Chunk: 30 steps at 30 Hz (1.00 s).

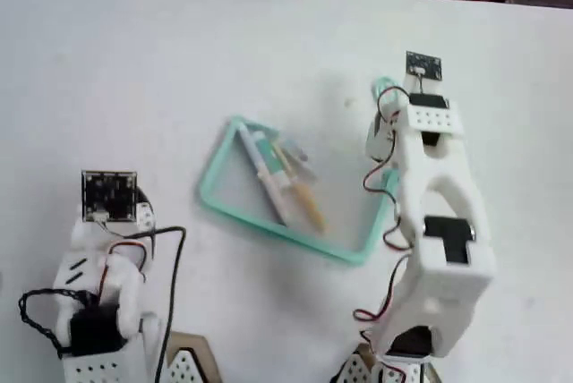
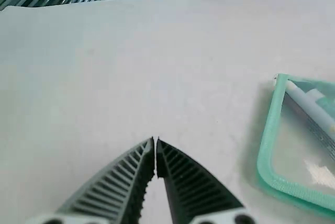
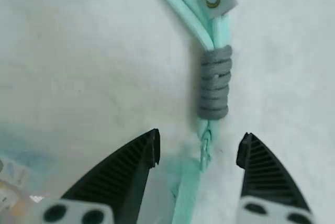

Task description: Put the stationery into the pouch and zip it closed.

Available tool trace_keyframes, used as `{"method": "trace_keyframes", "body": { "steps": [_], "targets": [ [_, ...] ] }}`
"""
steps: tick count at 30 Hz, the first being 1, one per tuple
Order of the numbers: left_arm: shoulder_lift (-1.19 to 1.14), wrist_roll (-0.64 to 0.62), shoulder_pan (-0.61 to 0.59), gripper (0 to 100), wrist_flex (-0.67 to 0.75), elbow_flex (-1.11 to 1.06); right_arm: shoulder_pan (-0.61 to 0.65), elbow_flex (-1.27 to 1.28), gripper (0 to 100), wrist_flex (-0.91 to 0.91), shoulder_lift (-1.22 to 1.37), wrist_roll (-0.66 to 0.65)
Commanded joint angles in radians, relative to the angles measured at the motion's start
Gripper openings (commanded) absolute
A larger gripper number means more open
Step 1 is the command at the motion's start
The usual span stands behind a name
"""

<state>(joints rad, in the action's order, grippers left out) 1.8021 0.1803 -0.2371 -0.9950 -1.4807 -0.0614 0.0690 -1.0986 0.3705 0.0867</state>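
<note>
Stationery (image 1: 285,179) lies inside the pouch (image 1: 218,157) on the desk (image 1: 134,70), and the right jaws, wide open and empty astride the zip pull (image 3: 214,88), may drag the whole pouch when pulling, since the left jaws sit shut and empty nearby.

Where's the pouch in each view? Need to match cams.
High view: pouch in the middle of the table.
Left wrist view: one corner, off beside the shut left gripper.
Right wrist view: its zipper edge, between the fingers of the open right gripper.
Shared landmark: the mint-green rim; also the white pen inside, high and left wrist.
</note>
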Motion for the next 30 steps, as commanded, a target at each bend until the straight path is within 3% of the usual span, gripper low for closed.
{"method": "trace_keyframes", "body": {
  "steps": [1, 4, 9, 15, 20, 23, 27, 30],
  "targets": [
    [-0.015, 0.006, 0.012, 3, 0.005, -0.005, -0.031, -0.16, 13.4, -0.002, 0.091, 0.005],
    [-0.005, 0.006, 0.012, 3, -0.003, -0.006, -0.071, -0.275, 0.8, -0.039, 0.186, -0.005],
    [0.019, 0.005, 0.012, 3, -0.002, -0.021, -0.134, -0.532, 1.9, -0.079, 0.306, -0.037],
    [0.021, 0.005, 0.012, 3, -0.003, -0.021, -0.107, -0.85, 1.8, -0.087, 0.447, -0.043],
    [0.022, 0.005, 0.012, 3, 0.003, -0.031, -0.099, -1.036, 2.2, -0.197, 0.562, -0.035],
    [0.022, 0.005, 0.059, 3, 0.005, -0.026, -0.11, -1.122, 10.0, -0.309, 0.611, -0.035],
    [0.022, -0.06, 0.157, 3, 0.002, -0.031, -0.111, -1.221, 32.4, -0.484, 0.639, -0.069],
    [0.022, -0.132, 0.137, 3, 0.009, -0.023, -0.107, -1.312, 33.1, -0.634, 0.622, -0.178]
  ]
}}
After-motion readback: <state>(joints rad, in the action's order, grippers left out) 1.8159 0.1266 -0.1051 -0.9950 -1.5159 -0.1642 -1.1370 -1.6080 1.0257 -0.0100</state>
